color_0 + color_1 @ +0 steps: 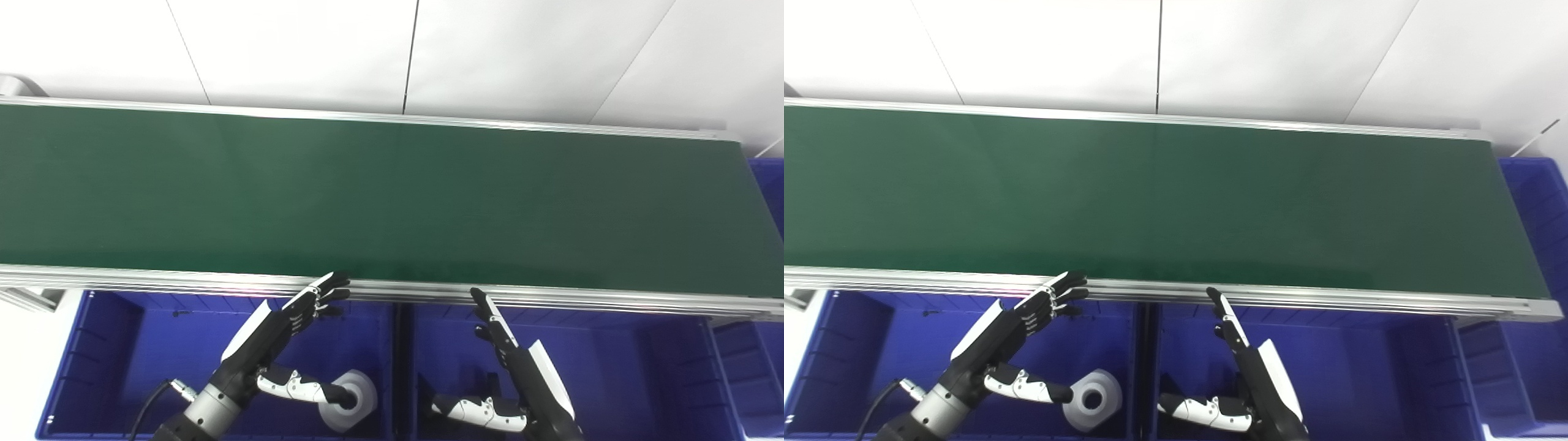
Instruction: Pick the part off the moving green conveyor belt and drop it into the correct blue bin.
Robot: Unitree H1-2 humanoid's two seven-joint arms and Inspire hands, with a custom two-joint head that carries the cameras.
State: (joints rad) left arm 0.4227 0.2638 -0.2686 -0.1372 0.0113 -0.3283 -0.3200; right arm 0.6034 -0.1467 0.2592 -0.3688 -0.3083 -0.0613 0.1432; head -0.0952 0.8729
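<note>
**Waiting at an empty belt**

The green belt (392,196) carries no part. One white part (350,401) lies in the left blue bin (110,361), at the worktop's near edge. Left hand (288,318) and right hand (520,361) hover, holding nothing. Next, likely, a timed grab once something arrives. No readable writing.

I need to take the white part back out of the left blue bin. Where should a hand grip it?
Grip the white part across its outer rim, coming straight down from above: it lies flat with its centre hole facing up, and the left hand hovers open above it.
</note>
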